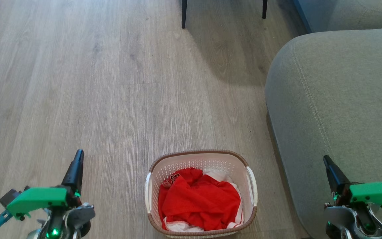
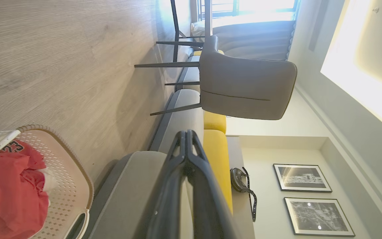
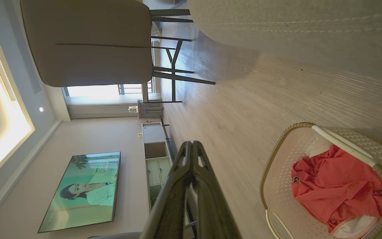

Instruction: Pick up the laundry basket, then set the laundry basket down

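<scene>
You have a pale grey wood-plank floor (image 1: pixel 111 83) under everything. The laundry basket (image 1: pixel 197 153) stands upright on it, close in front of you, at the bottom middle of the head view. Just to the basket's right, the grey sofa (image 1: pixel 337 99) rests on the same boards, with a narrow strip of floor between them. Farther ahead, two dark chair legs (image 1: pixel 184 15) stand on the floor, well apart from the basket.

Laundry basket (image 1: pixel 197 153) is sitting on floor (image 1: pixel 78 83) between left gripper (image 1: pixel 79 152) and right gripper (image 1: pixel 326 158), clothes (image 1: pixel 197 199) lying in it; sofa (image 1: pixel 337 99) standing just right, chair legs (image 1: pixel 184 13) behind.
</scene>
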{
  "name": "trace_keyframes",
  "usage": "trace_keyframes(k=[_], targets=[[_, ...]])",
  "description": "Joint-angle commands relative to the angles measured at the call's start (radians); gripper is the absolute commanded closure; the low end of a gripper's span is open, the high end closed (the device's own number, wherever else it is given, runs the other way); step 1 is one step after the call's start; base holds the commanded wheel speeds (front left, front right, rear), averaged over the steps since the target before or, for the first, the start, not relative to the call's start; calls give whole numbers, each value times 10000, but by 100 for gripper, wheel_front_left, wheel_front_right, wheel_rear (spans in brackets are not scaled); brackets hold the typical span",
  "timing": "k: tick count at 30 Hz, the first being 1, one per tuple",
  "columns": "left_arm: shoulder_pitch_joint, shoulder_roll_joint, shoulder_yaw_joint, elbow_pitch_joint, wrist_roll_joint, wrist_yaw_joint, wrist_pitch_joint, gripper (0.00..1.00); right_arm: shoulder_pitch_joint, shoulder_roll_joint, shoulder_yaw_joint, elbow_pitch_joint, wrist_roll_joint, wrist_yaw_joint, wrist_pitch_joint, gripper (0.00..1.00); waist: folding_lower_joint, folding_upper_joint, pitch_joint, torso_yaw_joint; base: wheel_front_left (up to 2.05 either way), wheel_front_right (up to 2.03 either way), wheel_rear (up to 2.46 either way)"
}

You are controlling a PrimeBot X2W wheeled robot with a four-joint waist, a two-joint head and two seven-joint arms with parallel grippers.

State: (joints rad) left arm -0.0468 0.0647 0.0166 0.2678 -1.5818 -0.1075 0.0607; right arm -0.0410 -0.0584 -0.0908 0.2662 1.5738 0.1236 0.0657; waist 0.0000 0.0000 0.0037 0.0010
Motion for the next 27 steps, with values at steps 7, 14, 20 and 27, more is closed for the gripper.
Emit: trace_keyframes(k=[7,14,20,27], targets=[[-580,131,590,-244,-586,-232,219,100,-641,-140,76,-233,603,71,229,100,0,0,-5,-10,0,0,0],[-582,109,621,-243,-560,-232,243,100,-644,-122,50,-231,582,71,250,100,0,0,-5,-10,0,0,0],[-584,91,646,-241,-539,-232,263,100,-645,-107,30,-230,564,71,267,100,0,0,-5,-10,0,0,0],[-586,72,673,-240,-517,-232,285,100,-647,-91,7,-228,545,71,285,100,0,0,-5,-10,0,0,0]])
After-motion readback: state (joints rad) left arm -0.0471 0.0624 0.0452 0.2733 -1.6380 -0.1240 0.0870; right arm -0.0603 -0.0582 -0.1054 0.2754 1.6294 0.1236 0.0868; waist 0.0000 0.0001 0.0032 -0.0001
